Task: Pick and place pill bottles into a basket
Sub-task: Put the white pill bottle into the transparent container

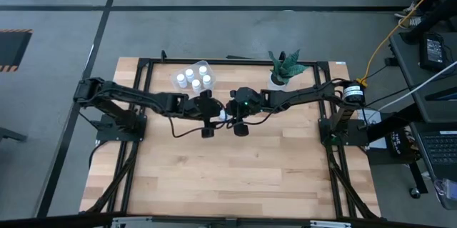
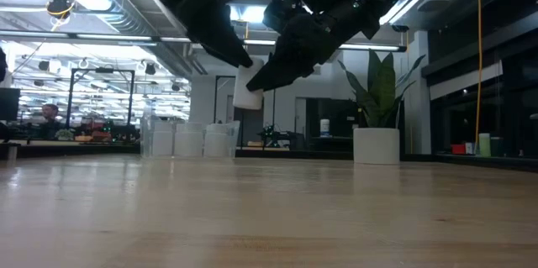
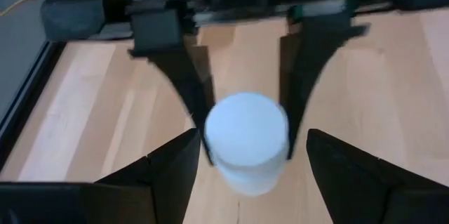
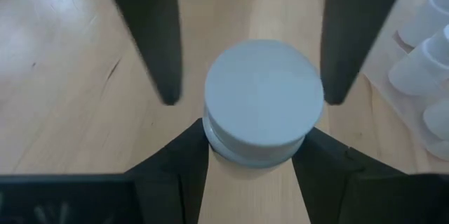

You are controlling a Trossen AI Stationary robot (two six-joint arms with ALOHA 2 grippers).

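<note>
A white pill bottle [image 4: 263, 104] hangs in the air over the table's middle, cap up, with my right gripper [image 4: 254, 147] shut on it. My left gripper [image 3: 251, 155] is open right opposite. Its fingers [image 4: 151, 41] stand on either side of the bottle's cap, and I see no touch. From above, the bottle [image 1: 223, 114] shows between both grippers. The clear basket [image 1: 193, 78] rests on the table's far part and holds several more pill bottles [image 1: 196, 83]. My right gripper pinches the bottle's body just below the cap [image 4: 223, 151] between its two fingers. They come from the table's right, slanting down. The bottle stands upright in the hold, lifted clear of the table [image 2: 249, 93].
A white pot with a green plant [image 1: 281, 76] stands at the far right of the table, near my right arm. The basket [image 2: 189, 138] lies just beyond my left gripper. The near half of the wooden table [image 1: 228, 178] is bare.
</note>
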